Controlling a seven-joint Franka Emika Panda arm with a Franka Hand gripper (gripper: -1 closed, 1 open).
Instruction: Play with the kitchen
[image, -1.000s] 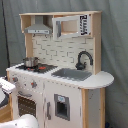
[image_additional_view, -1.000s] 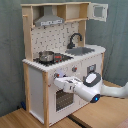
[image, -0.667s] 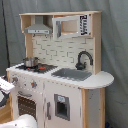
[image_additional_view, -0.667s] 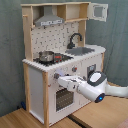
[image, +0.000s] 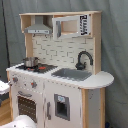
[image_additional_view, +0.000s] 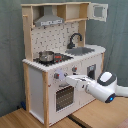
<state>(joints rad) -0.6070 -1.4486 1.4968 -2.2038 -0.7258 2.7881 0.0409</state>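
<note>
Hand now farther from the kitchen front knobs.

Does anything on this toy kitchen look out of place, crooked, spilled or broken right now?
Nothing stands out. The kitchen stands upright and looks intact, the small pot sits level on the stovetop, the faucet is upright by the sink, and no spill shows. The robot arm reaches toward the oven front.

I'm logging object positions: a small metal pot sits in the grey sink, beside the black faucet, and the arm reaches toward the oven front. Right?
Not quite. The pot sits on the stovetop, not in the sink, as the second exterior view shows. The faucet is black, and the arm does reach toward the oven front.
</note>
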